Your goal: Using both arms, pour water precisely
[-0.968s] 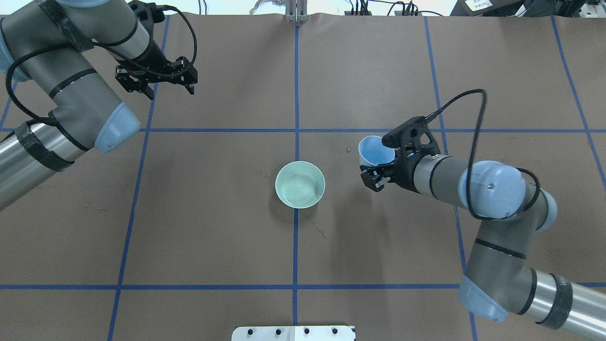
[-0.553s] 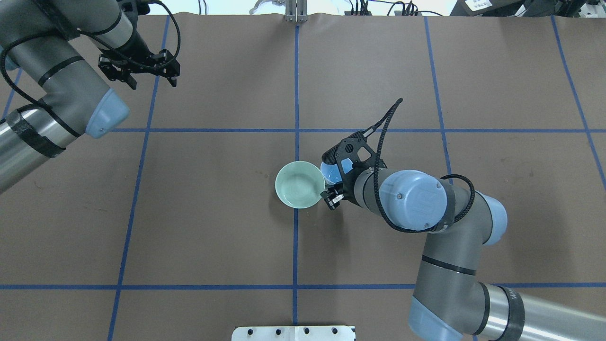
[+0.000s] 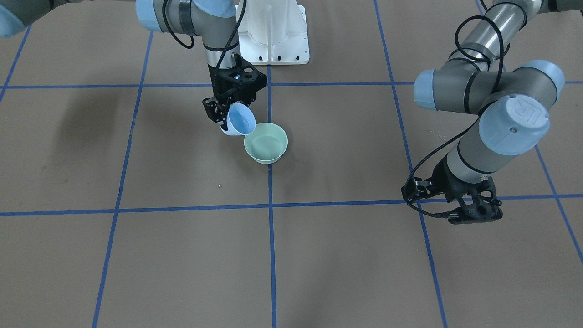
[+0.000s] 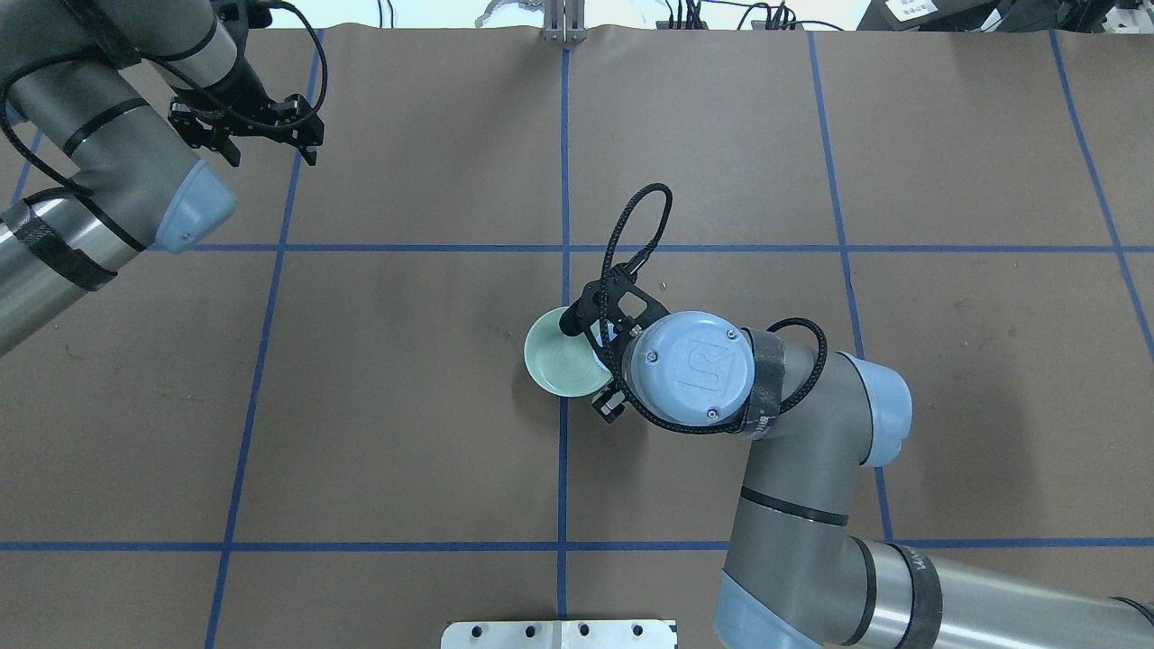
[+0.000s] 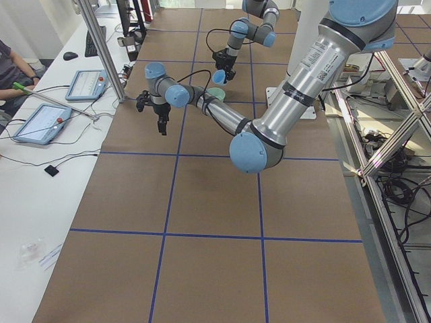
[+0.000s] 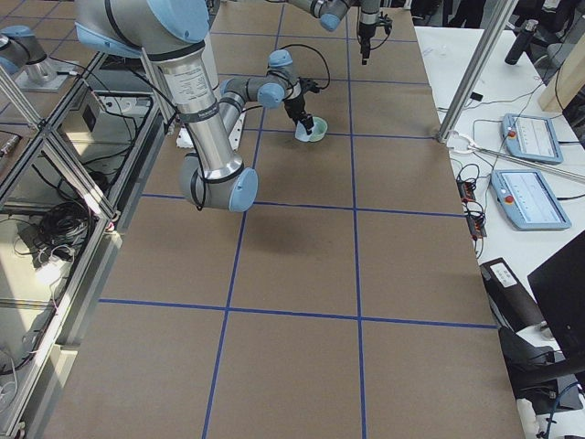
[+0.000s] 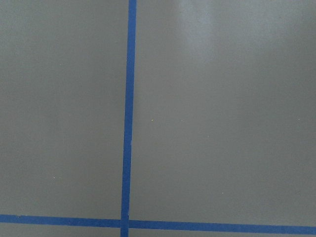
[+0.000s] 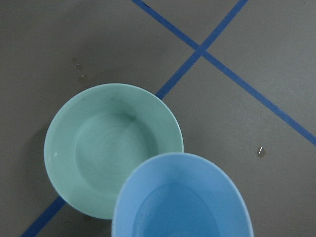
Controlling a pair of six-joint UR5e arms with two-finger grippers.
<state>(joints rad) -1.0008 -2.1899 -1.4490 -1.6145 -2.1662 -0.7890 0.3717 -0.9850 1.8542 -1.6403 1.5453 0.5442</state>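
While the pour is being set up, the brown-covered table (image 4: 406, 433) is being spanned by two arms. The right arm (image 4: 690, 370), judged the working one, is being reached over the table's middle. The left arm (image 4: 108, 171) is being held well apart toward the far left corner, and the left gripper (image 4: 270, 151) is being carried with fingers spread wide and nothing between them. A pale green bowl (image 3: 266, 158) is being left standing on a single tape line. A blue cup (image 3: 240, 122) is being clamped in the right gripper (image 3: 226, 115), whose fingers are closed on its wall, and is being tipped mouth-first toward the bowl. In the right wrist view the cup's lip is being shown overlapping the bowl's near rim, so the bowl lies just ahead of and below the lip, to the robot's left of the gripper. The water (image 8: 175, 215) is apparently being retained low in the cup as a darker patch. No stream is being seen.
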